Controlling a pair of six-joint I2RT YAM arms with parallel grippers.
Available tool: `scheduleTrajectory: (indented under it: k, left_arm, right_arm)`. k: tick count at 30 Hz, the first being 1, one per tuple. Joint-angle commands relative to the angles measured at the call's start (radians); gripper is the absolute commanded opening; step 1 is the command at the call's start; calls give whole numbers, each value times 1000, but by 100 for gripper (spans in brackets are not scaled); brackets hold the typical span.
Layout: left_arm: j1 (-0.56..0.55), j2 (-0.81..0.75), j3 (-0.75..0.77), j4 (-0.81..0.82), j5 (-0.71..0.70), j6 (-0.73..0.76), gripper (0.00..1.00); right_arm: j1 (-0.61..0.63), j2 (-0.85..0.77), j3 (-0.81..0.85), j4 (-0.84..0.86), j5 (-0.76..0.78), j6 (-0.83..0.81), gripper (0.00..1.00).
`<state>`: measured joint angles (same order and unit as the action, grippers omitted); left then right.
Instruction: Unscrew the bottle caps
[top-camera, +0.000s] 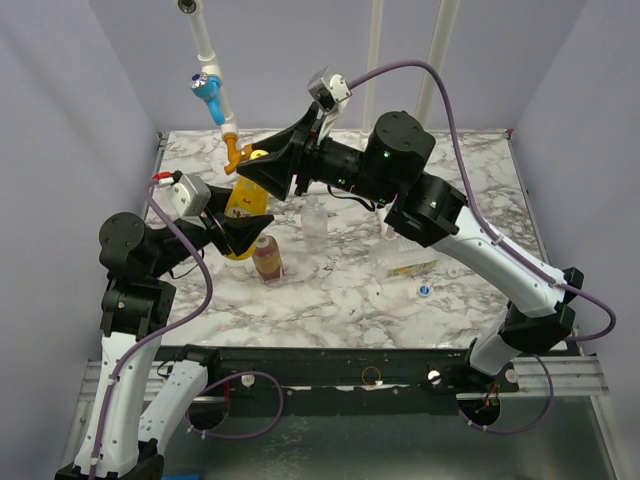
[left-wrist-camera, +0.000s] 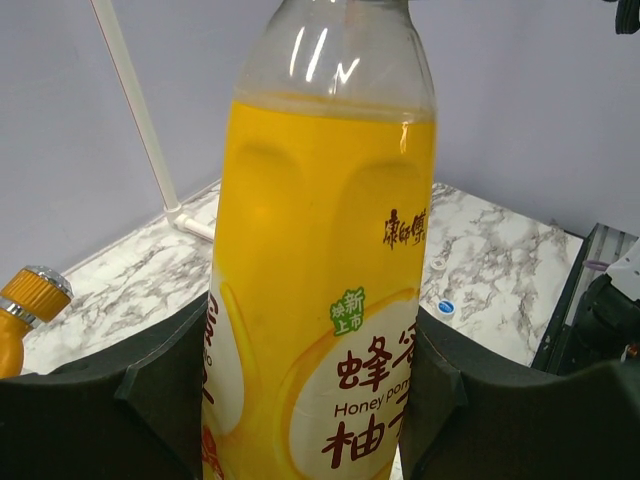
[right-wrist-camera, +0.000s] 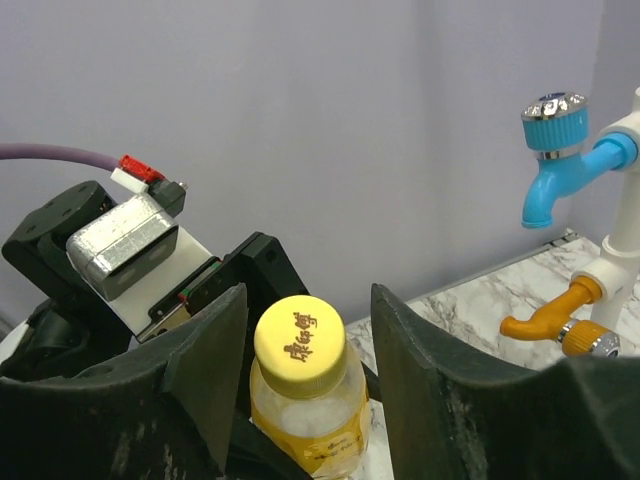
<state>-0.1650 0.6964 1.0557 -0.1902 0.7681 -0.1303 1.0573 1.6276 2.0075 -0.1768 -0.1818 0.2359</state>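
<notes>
**Asker:** Where is the bottle you are working on, and what has hold of it?

**Operator:** The yellow-orange bottle (left-wrist-camera: 320, 280) is held upright in the air above the back left of the marble table (top-camera: 350, 300), near the blue tap (right-wrist-camera: 548, 160). My left gripper (left-wrist-camera: 315, 395) pinches its body, one pad pressed against each side. I judge this grip is there to stop the bottle turning.

**Asker:** And the cap?

**Operator:** The yellow cap (right-wrist-camera: 299, 338) sits between the fingers of my right gripper (right-wrist-camera: 308, 335). They are spread, with a gap on each side, lined up for the twist.

**Asker:** What can't you see?

**Operator:** From above, both grippers cover most of that bottle. The left wrist view cuts off its cap and base. The brown bottle (top-camera: 267, 258) and slim clear bottle (top-camera: 316, 222) stand close by, but I cannot tell whether they have caps. A blue-and-white cap (top-camera: 425, 291) lies loose.
</notes>
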Motion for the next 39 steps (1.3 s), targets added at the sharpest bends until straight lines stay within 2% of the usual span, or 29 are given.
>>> scheduleTrajectory:
  k: [1,9,16,36,39]
  left_arm:
    - [2,-11,-3,0,13,-5,5]
    - [2,-13,1,-1,22,-11,5]
    - [2,-13,1,-3,25,-12,5]
    - [2,3,21,-3,37,-27,5]
    - [2,1,23,-3,39,-28,5]
  right_arm:
    - [3,-48,-2,68,-19,-2,57]
    - [3,-36,14,51,-28,3,52]
    - [3,-20,30,29,-44,5,54]
    - [3,19,66,-7,-54,-14,51]
    - [3,18,62,-3,-48,-11,41]
